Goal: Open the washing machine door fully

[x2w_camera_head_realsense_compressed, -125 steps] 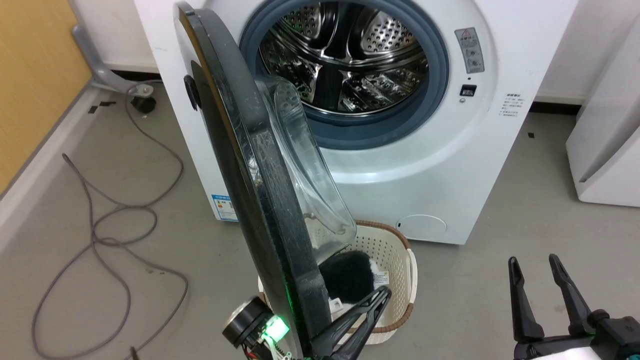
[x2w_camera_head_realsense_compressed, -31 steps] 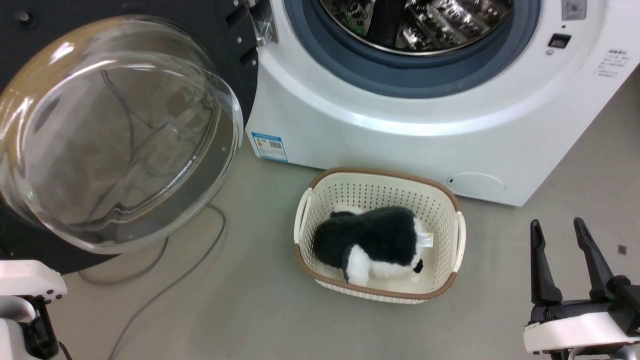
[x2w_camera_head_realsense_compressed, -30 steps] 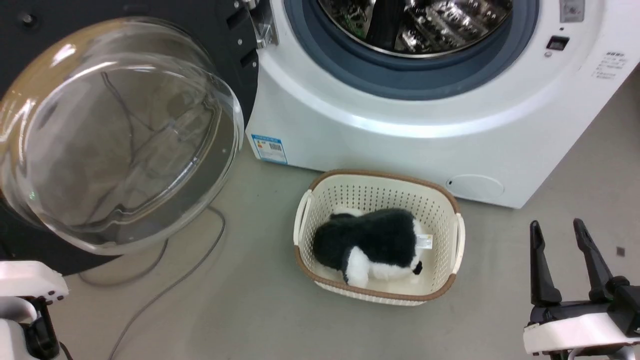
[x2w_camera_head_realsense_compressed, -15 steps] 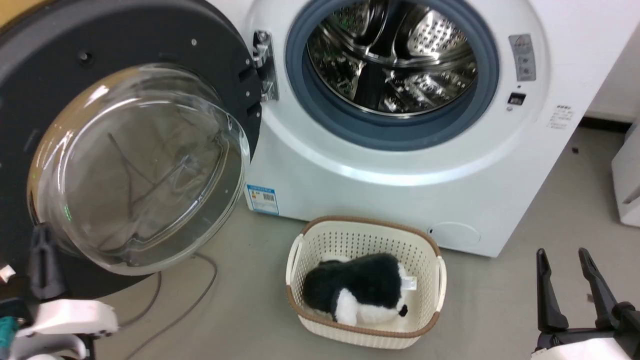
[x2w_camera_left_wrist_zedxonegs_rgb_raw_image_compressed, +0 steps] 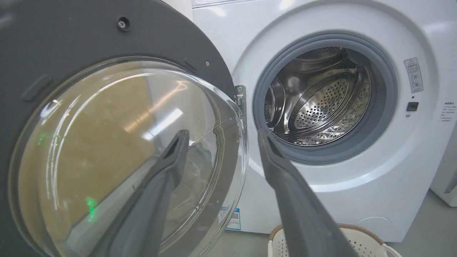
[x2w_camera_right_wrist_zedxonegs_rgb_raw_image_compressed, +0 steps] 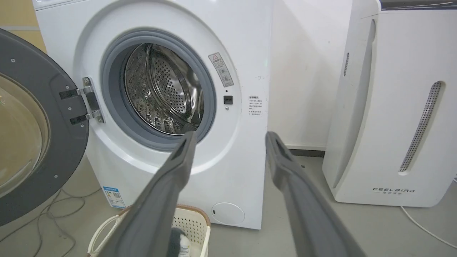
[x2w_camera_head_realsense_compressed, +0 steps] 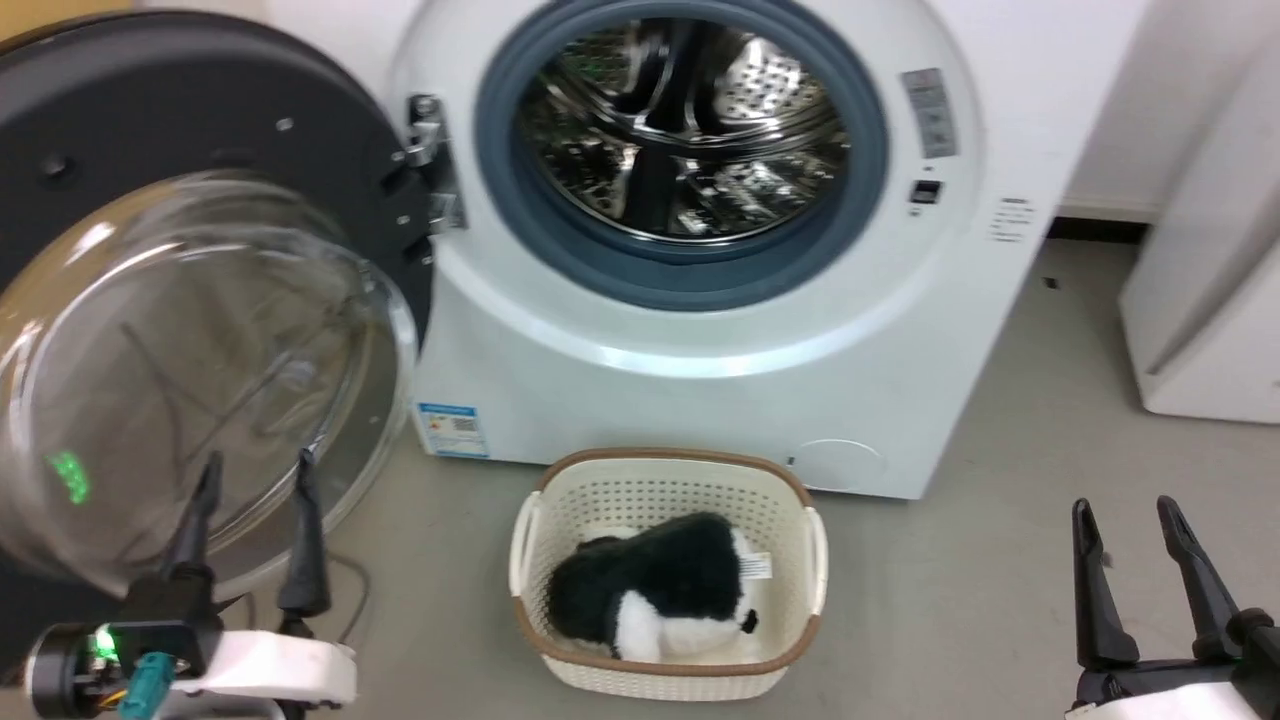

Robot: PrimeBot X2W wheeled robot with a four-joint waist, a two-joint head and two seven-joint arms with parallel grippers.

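The white washing machine [x2w_camera_head_realsense_compressed: 700,400] stands in the middle of the head view, front panel toward the robot. The washing machine door [x2w_camera_head_realsense_compressed: 180,110] is swung wide to the machine's left. Its dark inner face and clear domed glass bowl [x2w_camera_head_realsense_compressed: 180,380] are turned toward the camera, and the drum opening [x2w_camera_head_realsense_compressed: 680,150] is fully uncovered. A tall white appliance [x2w_camera_right_wrist_zedxonegs_rgb_raw_image_compressed: 392,107] stands on the floor to the machine's right, with a gap between the two.

A cream basket [x2w_camera_head_realsense_compressed: 660,490] with a brown rim sits on the floor just in front of the machine, below the drum opening. It lies to the right of the door's lower edge and apart from it. A black-and-white plush toy [x2w_camera_head_realsense_compressed: 660,590] lies inside the basket.

The left gripper [x2w_camera_head_realsense_compressed: 257,465] is at the lower left, its two fingers spread and holding nothing. The fingertips [x2w_camera_left_wrist_zedxonegs_rgb_raw_image_compressed: 180,137] overlap the lower part of the glass bowl, and I cannot tell whether they touch it. The right gripper [x2w_camera_head_realsense_compressed: 1122,505] is at the lower right over bare floor. Its fingers are also spread and empty, well apart from the door and the basket.

A metal hinge [x2w_camera_head_realsense_compressed: 430,170] joins the door to the machine at the left edge of the drum opening. A grey cable [x2w_camera_head_realsense_compressed: 352,592] trails on the floor under the door. A small blue-and-white sticker [x2w_camera_head_realsense_compressed: 450,430] sits low on the machine's front, beside the bowl's rim.
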